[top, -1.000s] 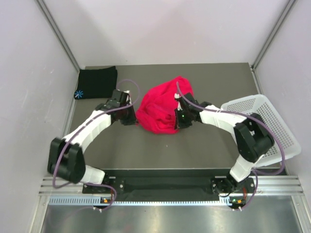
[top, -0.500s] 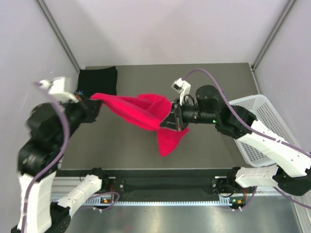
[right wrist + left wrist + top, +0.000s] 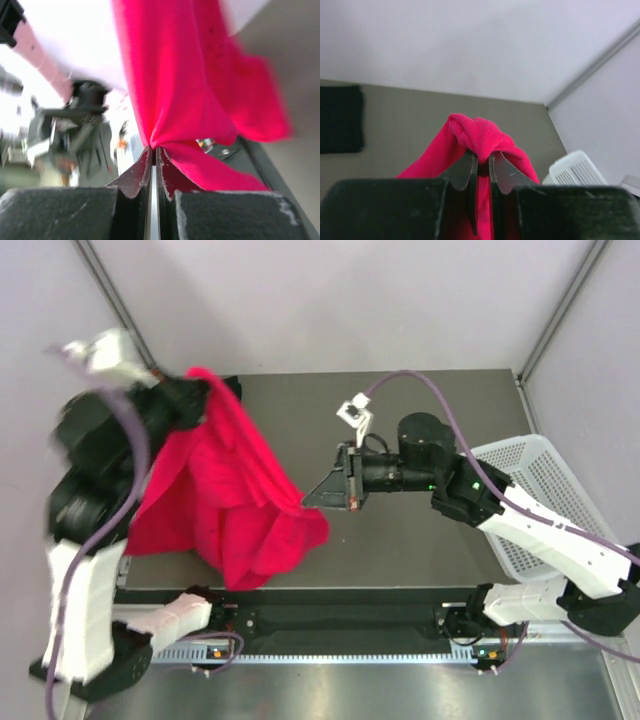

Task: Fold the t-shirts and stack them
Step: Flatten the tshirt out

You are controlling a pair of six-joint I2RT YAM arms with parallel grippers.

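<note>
Over the grey tabletop (image 3: 420, 540) you are dangling the limp, light red t-shirt (image 3: 220, 500), left gripper (image 3: 482, 161) and right gripper (image 3: 154, 151) each pinching bunched cloth; aim for hems.

white perforated basket (image 3: 565, 475) sits at the grey table's (image 3: 420, 550) right edge, by the wall (image 3: 590, 360).

Left arm held high; left tool (image 3: 190, 400) clamps the red shirt (image 3: 225, 515). Right arm reaches horizontally leftward; right tool (image 3: 308, 502), jaws closed, pinches the same shirt.
</note>
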